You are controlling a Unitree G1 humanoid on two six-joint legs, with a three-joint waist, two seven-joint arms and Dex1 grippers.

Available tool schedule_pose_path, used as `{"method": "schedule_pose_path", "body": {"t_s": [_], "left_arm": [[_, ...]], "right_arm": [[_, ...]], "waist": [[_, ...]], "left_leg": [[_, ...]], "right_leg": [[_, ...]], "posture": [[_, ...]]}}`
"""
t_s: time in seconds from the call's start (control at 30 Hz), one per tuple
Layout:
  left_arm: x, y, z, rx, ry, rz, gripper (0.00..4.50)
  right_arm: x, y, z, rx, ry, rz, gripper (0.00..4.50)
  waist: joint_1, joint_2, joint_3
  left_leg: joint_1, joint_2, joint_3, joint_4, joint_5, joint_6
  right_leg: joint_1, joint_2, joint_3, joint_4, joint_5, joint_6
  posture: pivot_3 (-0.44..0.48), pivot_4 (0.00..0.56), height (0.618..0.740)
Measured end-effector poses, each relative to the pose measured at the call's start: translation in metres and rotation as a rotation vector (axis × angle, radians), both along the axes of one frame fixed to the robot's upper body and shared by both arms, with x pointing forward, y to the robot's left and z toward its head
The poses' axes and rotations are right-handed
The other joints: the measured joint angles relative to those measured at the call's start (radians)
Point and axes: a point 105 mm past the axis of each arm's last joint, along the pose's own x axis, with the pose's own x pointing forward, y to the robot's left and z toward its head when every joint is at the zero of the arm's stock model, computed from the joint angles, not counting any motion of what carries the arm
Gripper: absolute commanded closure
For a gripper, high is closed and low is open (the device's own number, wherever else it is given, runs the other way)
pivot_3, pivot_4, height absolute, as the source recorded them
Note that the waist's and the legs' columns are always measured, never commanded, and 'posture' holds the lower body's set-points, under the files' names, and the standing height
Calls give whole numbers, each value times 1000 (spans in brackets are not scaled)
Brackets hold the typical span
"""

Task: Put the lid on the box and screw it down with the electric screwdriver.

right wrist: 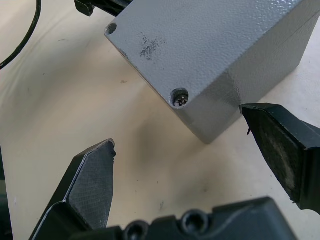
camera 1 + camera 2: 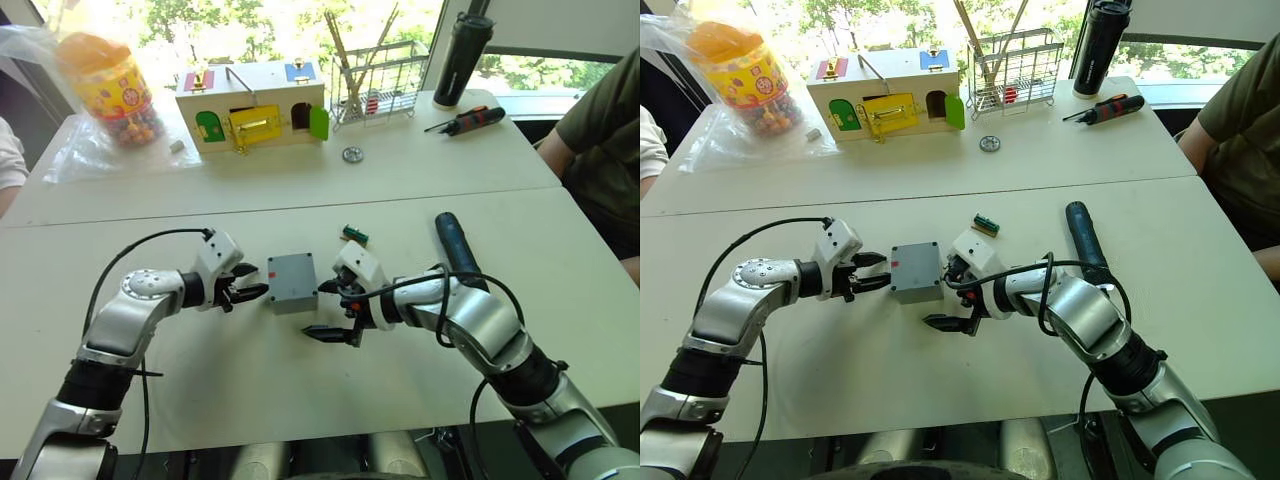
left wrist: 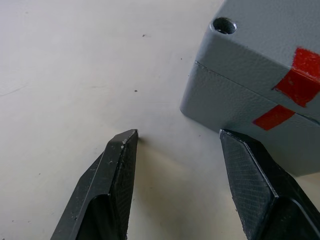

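A: Status? The lid (image 2: 291,271) already sits on the box (image 2: 293,293), seam visible in the left wrist view, mid-table on the near table (image 2: 200,380).

B: Agreed. Left gripper (image 2: 250,292) just left of the box, fingers spread, holding nothing; one fingertip (image 3: 239,145) looks to be at the box wall. Right gripper (image 2: 328,310) just right of it, fingers wide apart, also empty.

A: Electric screwdriver (image 2: 455,245)?

B: Lying on the table to the right, behind the right forearm, untouched.

A: Risks?

B: One corner hole (image 1: 179,97) shows a screw head, another (image 3: 223,25) looks empty. The lid is probably loose, so a nudge from either finger could shift it off its seam. Reaching back for the screwdriver, the right arm could roll it away.
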Motion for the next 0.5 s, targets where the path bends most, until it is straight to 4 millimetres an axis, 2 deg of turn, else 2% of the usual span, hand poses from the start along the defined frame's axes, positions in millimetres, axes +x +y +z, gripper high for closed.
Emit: {"method": "schedule_pose_path", "body": {"t_s": [0.07,0.2,0.23,0.3,0.4,0.5], "left_arm": [[-2,0,0,3,10,-21,1832],[-9,10,8,32,34,-78,1832],[-9,17,14,43,38,-75,1832],[-4,27,39,38,-15,-65,1832],[-2,17,71,8,-80,-112,1832],[-14,-8,91,-36,-81,-215,1832]], "right_arm": [[0,-1,2,2,-9,-6,21],[-1,-19,24,49,-55,-46,21],[-3,-26,32,61,-72,-55,21],[-2,-39,49,101,-116,-95,21],[3,-54,60,153,-140,-177,21],[12,-76,50,144,-132,-294,21]], "waist": [[0,0,0],[2,0,0],[1,0,0],[1,0,0],[5,0,0],[1,0,0]], "left_leg": [[0,0,0,0,0,0],[0,0,-1,0,0,0],[0,0,-1,0,0,0],[0,0,-1,0,0,0],[0,0,-1,0,0,0],[0,-1,0,0,-1,1]], "right_leg": [[0,0,0,0,0,0],[0,0,0,0,0,0],[0,0,0,-1,0,0],[1,0,0,-1,0,0],[2,0,0,-1,0,0],[2,-1,0,-2,0,0]], "posture": [[0,150,740],[0,150,740],[0,150,740],[0,150,740],[0,150,740],[0,150,740]]}}
